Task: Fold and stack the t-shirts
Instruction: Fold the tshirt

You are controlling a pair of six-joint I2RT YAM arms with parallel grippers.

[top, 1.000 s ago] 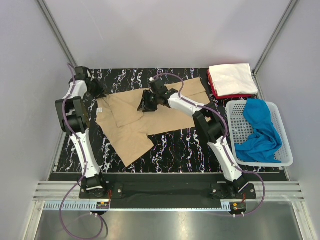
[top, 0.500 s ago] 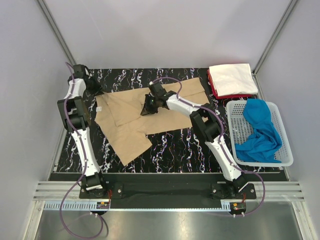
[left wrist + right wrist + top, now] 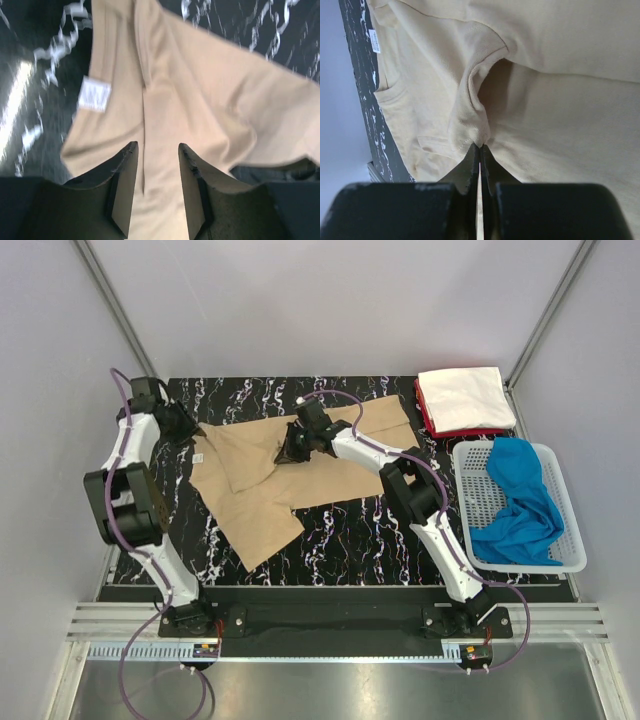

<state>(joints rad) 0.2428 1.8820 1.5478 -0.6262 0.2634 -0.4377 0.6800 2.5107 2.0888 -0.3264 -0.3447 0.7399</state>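
The tan t-shirt (image 3: 262, 475) lies spread and rumpled on the black marbled table (image 3: 350, 530). My right gripper (image 3: 289, 451) is shut on a pinched fold near the shirt's middle, and the wrist view shows the cloth bunched at its closed tips (image 3: 480, 145). My left gripper (image 3: 186, 429) is at the shirt's far left edge. It is open and empty, with the tan cloth (image 3: 200, 100) and its white label (image 3: 94, 95) under and ahead of the fingers (image 3: 156, 145). The white t-shirt (image 3: 462, 396) lies folded on the red one (image 3: 437, 427) at the back right. The blue t-shirt (image 3: 515, 502) lies in the basket.
A white plastic mesh basket (image 3: 470, 465) stands at the right edge of the table. Grey walls and metal frame posts close in the back and sides. The right arm reaches across the table over the shirt's right half.
The left arm's elbow has swung out to the left and its gripper has shifted slightly left along the shirt's far edge. The right gripper has just closed on the cloth and has hardly moved.
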